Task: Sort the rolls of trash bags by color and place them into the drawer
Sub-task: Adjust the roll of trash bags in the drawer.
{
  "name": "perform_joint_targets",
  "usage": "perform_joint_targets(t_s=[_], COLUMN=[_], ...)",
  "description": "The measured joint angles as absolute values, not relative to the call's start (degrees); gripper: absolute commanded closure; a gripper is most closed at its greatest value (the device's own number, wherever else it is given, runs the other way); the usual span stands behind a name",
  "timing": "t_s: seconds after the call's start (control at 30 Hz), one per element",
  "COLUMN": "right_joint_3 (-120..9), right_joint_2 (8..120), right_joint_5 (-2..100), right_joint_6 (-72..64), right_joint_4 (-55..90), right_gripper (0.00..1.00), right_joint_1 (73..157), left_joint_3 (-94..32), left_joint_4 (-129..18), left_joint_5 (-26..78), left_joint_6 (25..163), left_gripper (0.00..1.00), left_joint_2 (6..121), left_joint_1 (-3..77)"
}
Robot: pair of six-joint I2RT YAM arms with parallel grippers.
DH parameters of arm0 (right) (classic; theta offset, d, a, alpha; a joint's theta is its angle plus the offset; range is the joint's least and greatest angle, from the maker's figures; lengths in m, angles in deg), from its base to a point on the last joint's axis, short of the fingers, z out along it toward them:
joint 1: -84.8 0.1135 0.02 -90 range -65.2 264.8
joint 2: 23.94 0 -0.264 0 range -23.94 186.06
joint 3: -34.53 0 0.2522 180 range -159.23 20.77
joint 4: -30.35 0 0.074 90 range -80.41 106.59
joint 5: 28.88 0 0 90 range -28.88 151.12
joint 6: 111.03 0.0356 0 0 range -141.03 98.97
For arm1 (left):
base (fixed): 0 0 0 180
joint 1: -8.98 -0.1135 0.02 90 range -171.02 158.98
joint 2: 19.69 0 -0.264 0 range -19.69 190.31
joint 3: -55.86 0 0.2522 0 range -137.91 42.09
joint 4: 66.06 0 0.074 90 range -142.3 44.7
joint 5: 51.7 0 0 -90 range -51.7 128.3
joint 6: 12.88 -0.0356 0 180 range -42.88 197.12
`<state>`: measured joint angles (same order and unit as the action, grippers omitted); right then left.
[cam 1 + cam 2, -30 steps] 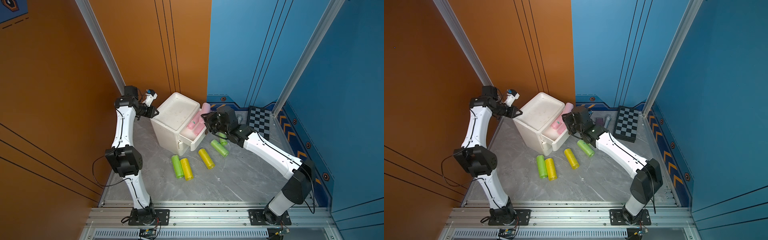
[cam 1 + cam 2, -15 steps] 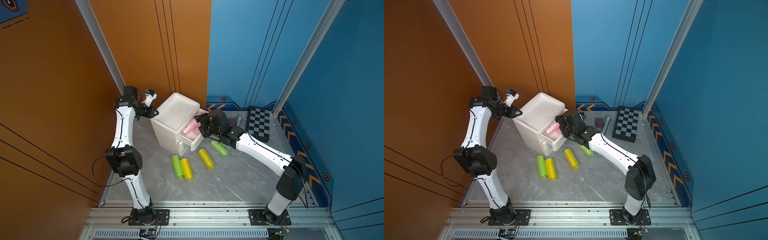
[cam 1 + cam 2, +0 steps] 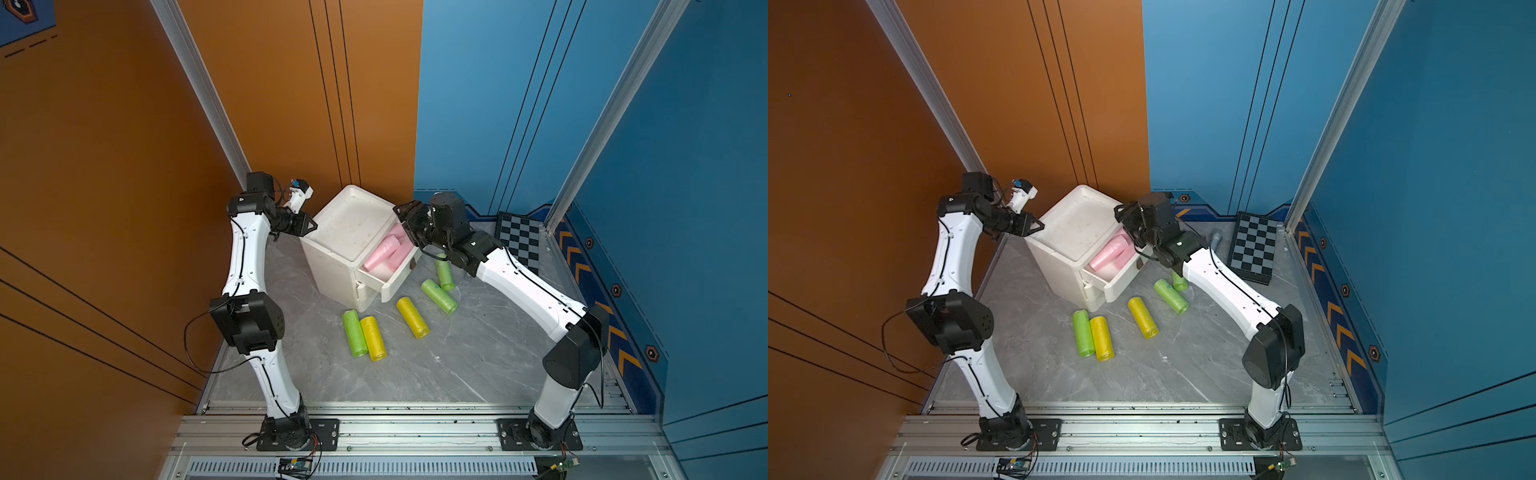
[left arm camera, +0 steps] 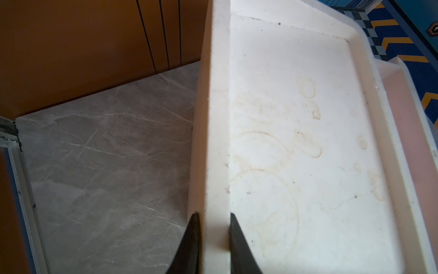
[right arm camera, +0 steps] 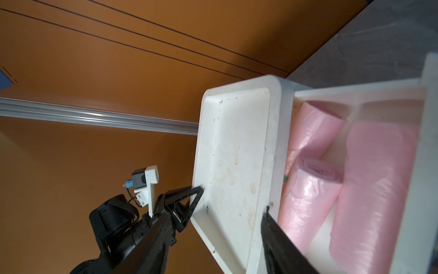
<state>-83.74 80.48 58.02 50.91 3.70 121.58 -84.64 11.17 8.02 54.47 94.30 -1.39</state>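
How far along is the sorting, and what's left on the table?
Done: three pink rolls lie in the open top drawer.
In hand: nothing. The right tool is open over that drawer, and the left tool is shut on the cabinet's top rim.
Left: three green rolls and two yellow rolls lie on the table, none in a drawer.

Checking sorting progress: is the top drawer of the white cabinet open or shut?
Open: the top drawer juts out of the white cabinet, pink rolls showing inside.
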Motion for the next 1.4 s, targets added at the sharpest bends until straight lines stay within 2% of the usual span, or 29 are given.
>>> perform_joint_targets(t_s=[0.37,1.4], right_joint_3=[-90.65,-91.52], right_joint_2=[94.79,93.85], right_joint_5=[50.68,48.49], right_joint_6=[44.49,45.23], right_joint_4=[2.11,3.22], right_gripper=[0.37,0.37], right_joint_1=[119.63,120.77], left_joint_3=[-84.53,-84.23], left_joint_4=[11.14,11.12], left_joint_5=[8.02,8.04], left_joint_6=[54.49,54.51], left_gripper=[1.0,1.0], left_joint_2=[94.3,94.0], left_joint_1=[-1.41,-1.48])
